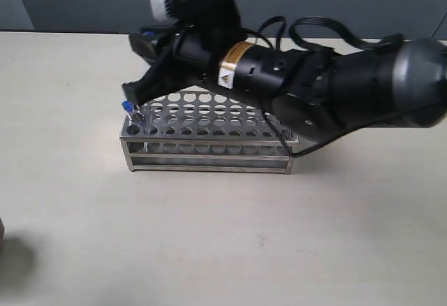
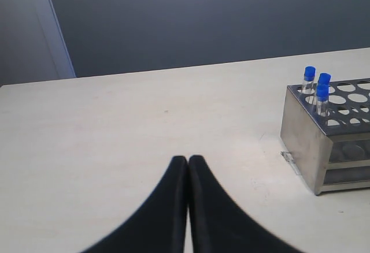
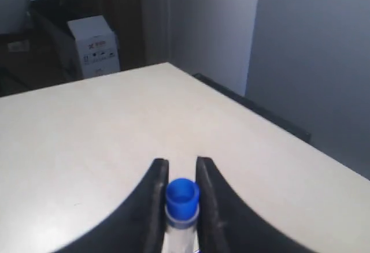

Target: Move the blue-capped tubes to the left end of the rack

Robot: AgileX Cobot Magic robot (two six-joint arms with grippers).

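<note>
The metal rack (image 1: 209, 154) stands mid-table. My right gripper (image 1: 131, 94) reaches across it to its left end. In the right wrist view that gripper (image 3: 181, 163) is shut on a blue-capped tube (image 3: 182, 195), one finger against each side of the cap. From outside, a blue-capped tube (image 1: 128, 106) stands at the rack's front-left corner, just under the fingertips. The left wrist view shows the rack's end (image 2: 315, 143) with three blue-capped tubes (image 2: 322, 91) upright in its holes. My left gripper (image 2: 188, 159) is shut and empty, low over bare table, well apart from the rack.
The right arm and its black cables (image 1: 328, 75) cover the rack's back and right part. A white box (image 3: 94, 45) stands beyond the table's far edge, in the right wrist view. A grey wall (image 2: 202, 16) runs behind the table.
</note>
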